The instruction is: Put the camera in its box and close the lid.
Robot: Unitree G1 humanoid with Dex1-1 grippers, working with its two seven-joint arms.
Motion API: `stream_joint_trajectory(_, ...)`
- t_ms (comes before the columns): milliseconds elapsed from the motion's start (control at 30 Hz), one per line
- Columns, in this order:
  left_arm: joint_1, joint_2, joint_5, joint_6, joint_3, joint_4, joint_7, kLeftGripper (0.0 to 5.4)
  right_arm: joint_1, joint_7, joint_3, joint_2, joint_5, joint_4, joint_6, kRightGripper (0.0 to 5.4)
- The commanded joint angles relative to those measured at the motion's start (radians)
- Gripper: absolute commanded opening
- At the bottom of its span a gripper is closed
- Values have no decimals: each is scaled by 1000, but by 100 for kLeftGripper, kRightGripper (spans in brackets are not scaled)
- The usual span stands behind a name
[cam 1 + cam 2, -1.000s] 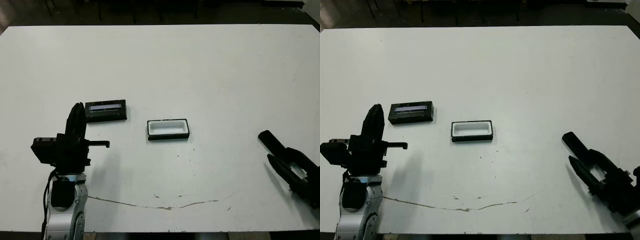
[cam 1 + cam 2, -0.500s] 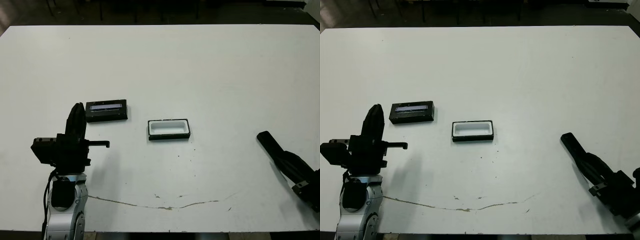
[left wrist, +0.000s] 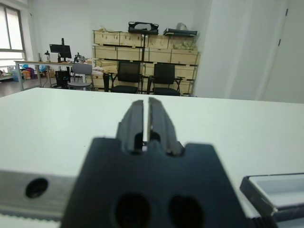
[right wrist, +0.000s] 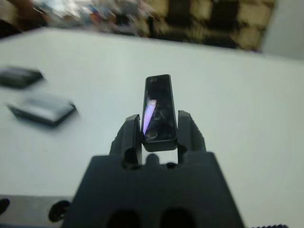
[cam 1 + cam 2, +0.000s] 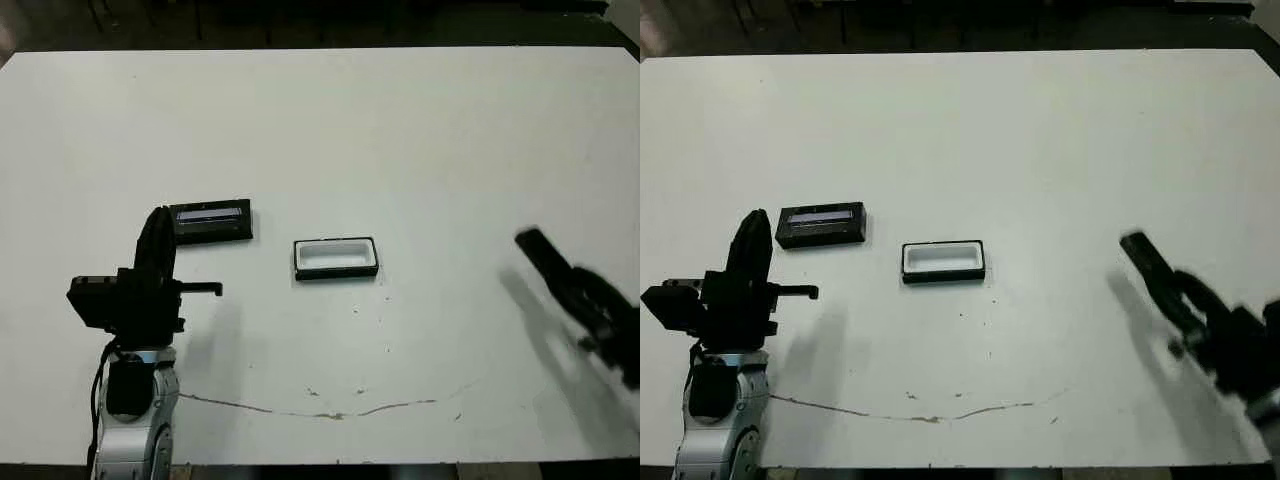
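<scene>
Black and slim, the camera (image 4: 158, 107) is pinched between the two fingers of the right gripper (image 4: 159, 133), its far end jutting out past the fingertips and a bluish-purple sheen showing on its face. That gripper is raised above the white table (image 5: 400, 130) at the robot's right, blurred in the head views. The box (image 5: 336, 258) sits open near the table's middle, its white lining showing, nothing inside. The lid (image 5: 211, 221) lies flat just to the left of it, apart from it, silvery strip up. The left gripper (image 3: 147, 124) stands near the lid, fingers pressed together on nothing, pointing across the table.
</scene>
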Motion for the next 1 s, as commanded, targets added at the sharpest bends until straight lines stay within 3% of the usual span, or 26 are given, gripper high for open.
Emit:
stream_joint_trajectory(33,11,0,5,21,-3,7,4,0,-175,71,97,-44,26,75,91,53)
stream_joint_trajectory(167,12,-3,8,22,-6,5,5,0,-384,185,239,-17,-36,194,37,53)
stream_joint_trajectory(300,20,-7,10,39,-8,-11,9,0,-562,214,395,-18,-101,210,142,53)
stream_joint_trajectory(500,22,-7,15,33,-5,-8,10,0,-770,414,574,-6,-194,392,140,53)
stream_joint_trajectory(700,26,-13,17,39,-11,-9,13,0,-847,562,674,15,-278,477,80,53)
stream_joint_trajectory(1000,28,-17,11,29,-11,2,10,0,-872,673,714,20,-331,533,59,53)
